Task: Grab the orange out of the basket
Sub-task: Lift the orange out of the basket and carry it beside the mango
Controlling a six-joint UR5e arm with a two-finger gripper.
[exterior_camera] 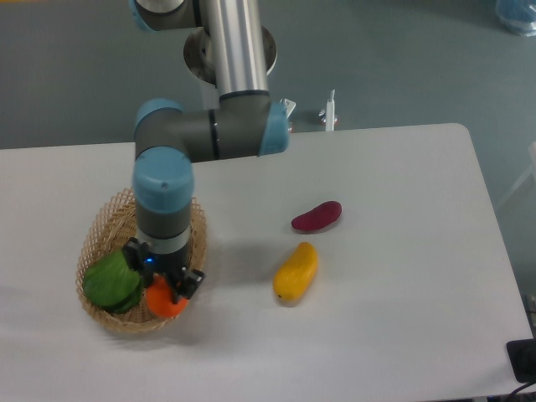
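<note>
The orange [164, 299] is a small bright orange ball at the near right side of the basket [99, 237], a shallow tan wicker oval at the table's left. My gripper [167, 286] points down at a slight tilt over it, its dark fingers shut on the orange's sides. The arm's wrist hides the top of the orange and part of the basket's inside. I cannot tell whether the orange still touches the basket.
A green leafy vegetable [111, 283] lies in the basket's left half, just beside the gripper. On the table to the right lie a yellow elongated fruit [296, 272] and a dark red-purple vegetable [316, 216].
</note>
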